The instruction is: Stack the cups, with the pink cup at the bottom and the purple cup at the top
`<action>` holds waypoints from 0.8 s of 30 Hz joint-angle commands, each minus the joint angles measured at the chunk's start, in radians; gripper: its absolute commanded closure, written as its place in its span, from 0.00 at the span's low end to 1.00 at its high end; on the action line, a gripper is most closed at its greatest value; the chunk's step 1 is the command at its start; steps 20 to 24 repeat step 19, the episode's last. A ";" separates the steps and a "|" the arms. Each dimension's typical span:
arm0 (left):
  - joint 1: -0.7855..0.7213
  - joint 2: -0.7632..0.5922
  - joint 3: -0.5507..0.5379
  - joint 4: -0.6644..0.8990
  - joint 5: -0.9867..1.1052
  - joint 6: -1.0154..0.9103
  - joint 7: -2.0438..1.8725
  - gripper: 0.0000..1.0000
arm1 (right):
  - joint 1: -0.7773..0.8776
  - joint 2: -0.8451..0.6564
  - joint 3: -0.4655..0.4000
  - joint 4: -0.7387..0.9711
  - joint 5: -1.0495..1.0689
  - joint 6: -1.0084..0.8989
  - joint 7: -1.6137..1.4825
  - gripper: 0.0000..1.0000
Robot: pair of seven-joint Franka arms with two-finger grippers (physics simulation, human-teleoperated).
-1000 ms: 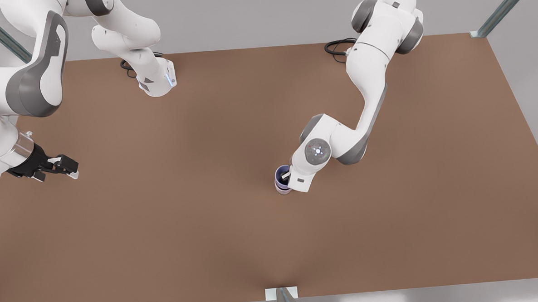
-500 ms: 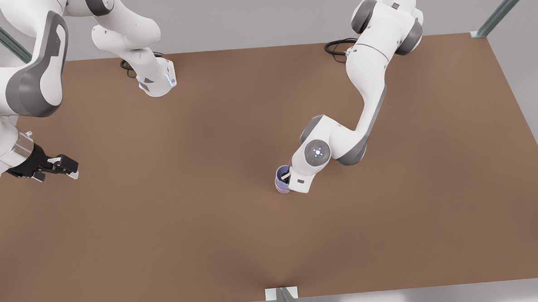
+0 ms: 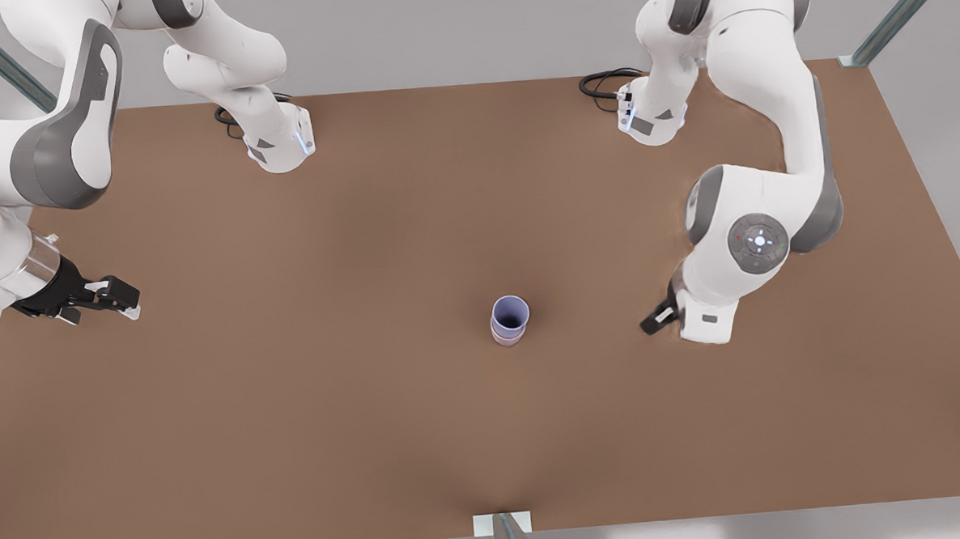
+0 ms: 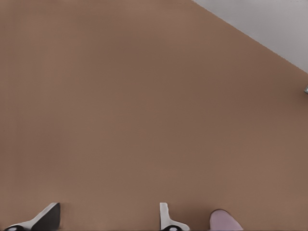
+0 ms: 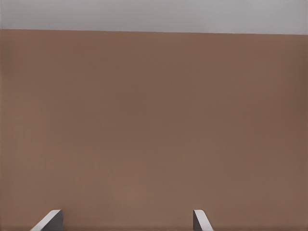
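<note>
The small tapered matte periwinkle purple cup [image 3: 509,307] sits nested upright inside the small tapered matte pale mauve-pink cup [image 3: 506,338], w/ the pink one at the bottom. The two-cup stack stands near the middle of the flat brown table [image 3: 291,407]. Nothing touches it. From above, the purple cup's open mouth and dark inside show, w/ only a narrow pink band visible under its rim.

The left gripper [image 3: 659,318] is on the arm at the front view's right. It hangs low over the table, apart from the stack, on the front view's right of it. In the left wrist view the left gripper [image 4: 109,207] has its jaws spread wide w/ bare table between them and nothing held. A pale mauve bit of cup [image 4: 224,222] peeks in just beyond one finger [image 4: 166,220], outside the gap and not touching.

The right gripper [image 3: 125,304] is at the front view's far left, well apart from the cups, by the table's edge; that arm waits. In the right wrist view the right gripper [image 5: 127,212] is also spread wide and empty, w/ plain table ahead and a grey wall [image 5: 154,14] past the far edge.
</note>
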 commanded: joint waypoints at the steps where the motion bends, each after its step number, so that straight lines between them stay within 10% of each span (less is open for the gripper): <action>1: 0.118 -0.063 -0.071 -0.006 0.012 -0.204 0.680 0.00 | 0.001 -0.001 -0.001 0.001 0.001 0.000 -0.001 0.00; 24: 0.172 -0.269 -0.099 -0.214 0.067 -0.046 0.934 0.00 | 0.002 -0.001 -0.001 0.001 0.001 0.006 -0.001 0.00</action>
